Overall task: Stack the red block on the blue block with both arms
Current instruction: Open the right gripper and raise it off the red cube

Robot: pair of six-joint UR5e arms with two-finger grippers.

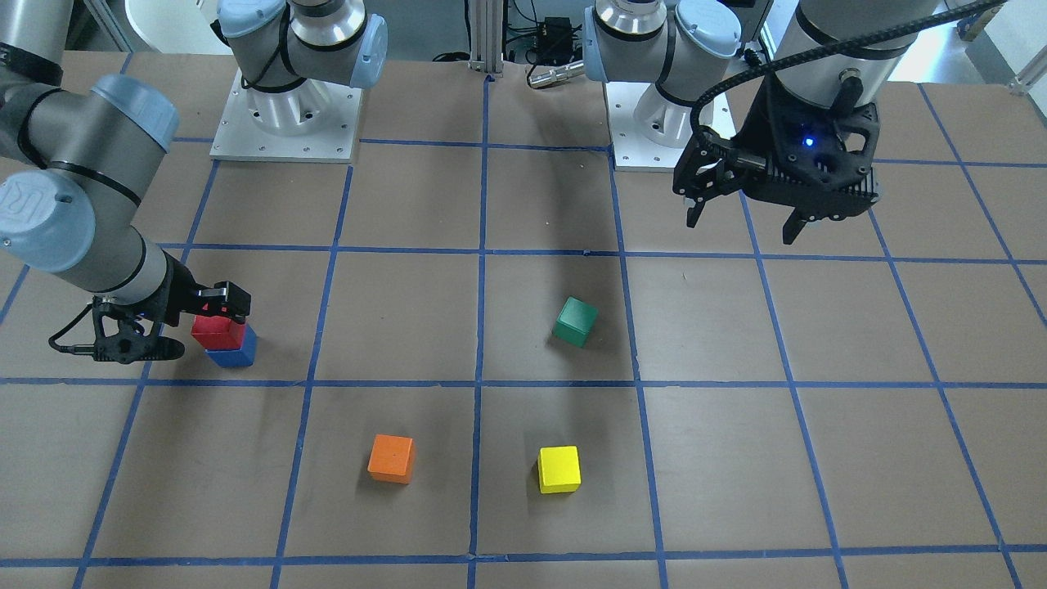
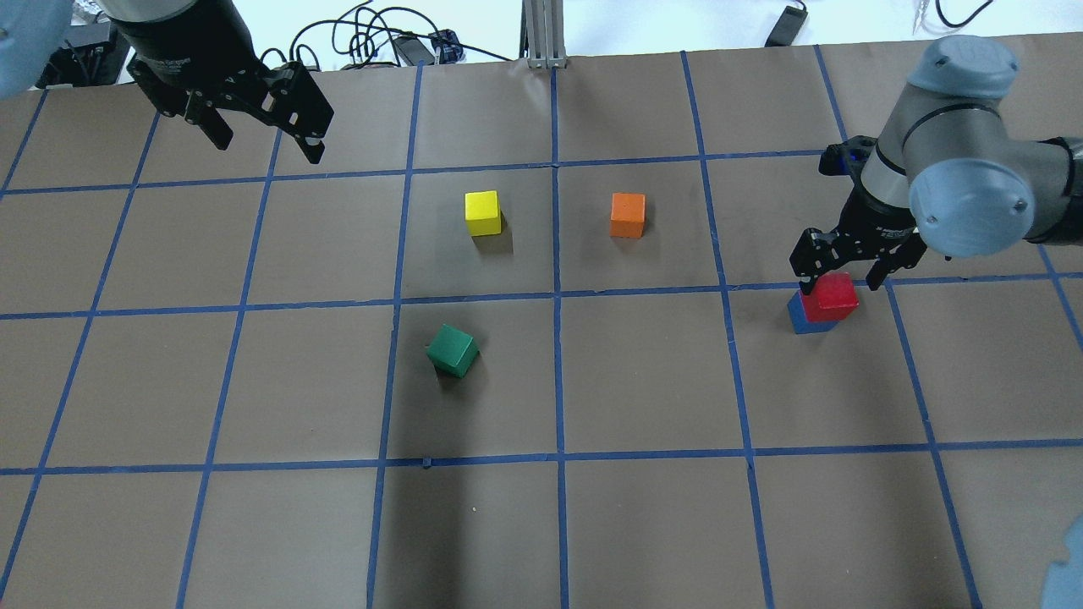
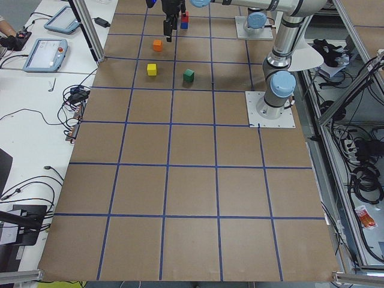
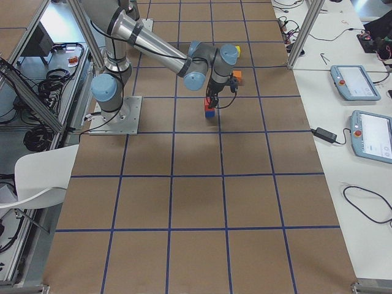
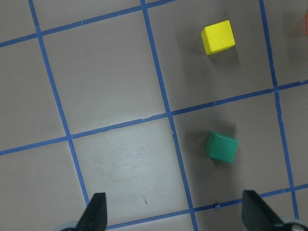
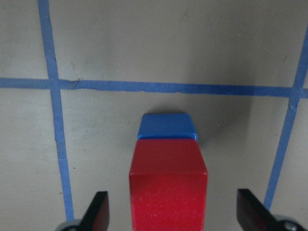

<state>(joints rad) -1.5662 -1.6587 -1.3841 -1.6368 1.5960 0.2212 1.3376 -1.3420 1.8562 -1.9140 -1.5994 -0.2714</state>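
Note:
The red block (image 2: pixel 836 294) sits on top of the blue block (image 2: pixel 799 317), shifted a little off its centre, at the right of the table. My right gripper (image 2: pixel 842 269) is low over the stack. Its fingers stand wide apart on either side of the red block (image 6: pixel 168 187) without touching it, and the blue block (image 6: pixel 166 126) shows beyond. In the front-facing view the stack (image 1: pixel 217 330) is at the left. My left gripper (image 2: pixel 268 148) hangs open and empty, high over the far left of the table.
A green cube (image 2: pixel 452 350) lies tilted near the table's middle. A yellow cube (image 2: pixel 482 212) and an orange cube (image 2: pixel 627 215) sit further out. The arm bases (image 1: pixel 285 123) stand at the robot's edge. Blue tape lines grid the brown table.

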